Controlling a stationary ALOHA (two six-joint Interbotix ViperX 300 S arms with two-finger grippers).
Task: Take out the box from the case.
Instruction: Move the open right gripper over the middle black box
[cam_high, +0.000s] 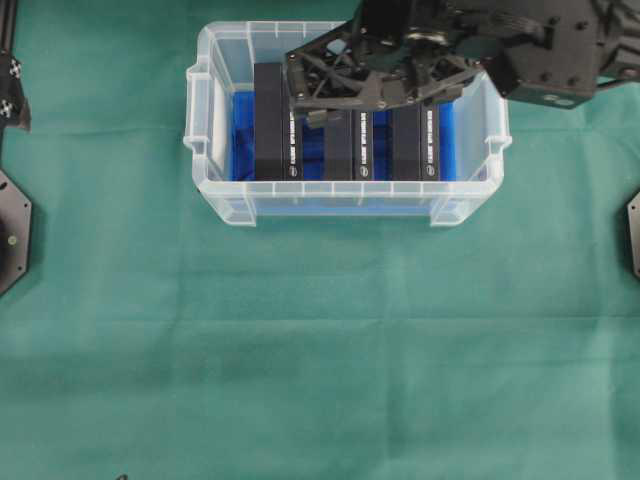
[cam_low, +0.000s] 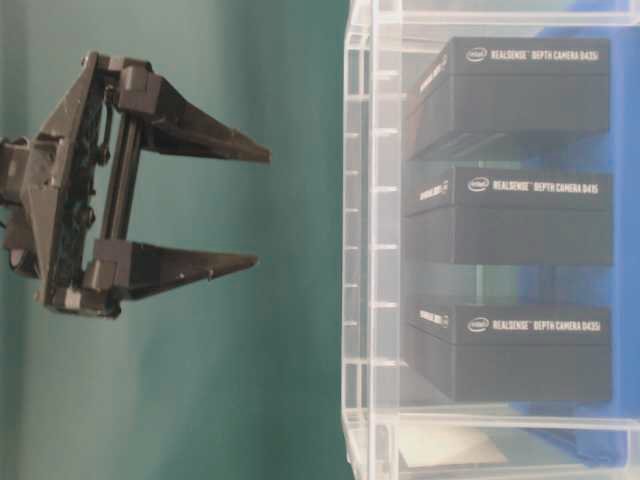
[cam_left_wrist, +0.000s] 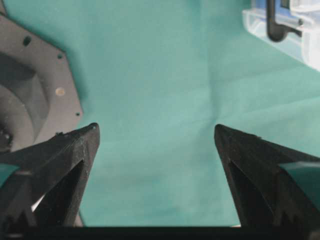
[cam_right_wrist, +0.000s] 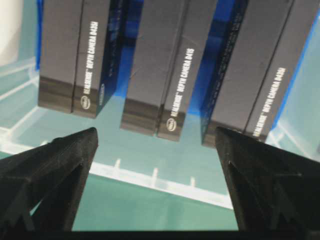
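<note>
The case (cam_high: 215, 190) sits toward the table's (cam_high: 320, 350) far edge, holding three black RealSense camera boxes (cam_right_wrist: 162, 65) on edge, side by side. The right hand (cam_high: 385, 95) hovers above them, jaws wide and empty; this looks like the approach. Next it must descend astride one box and close. The left hand (cam_left_wrist: 156, 150), also wide, waits aside.

Clear glossy plastic case (cam_high: 215, 190), matt black boxes (cam_high: 272, 120), green cloth (cam_high: 320, 350).
</note>
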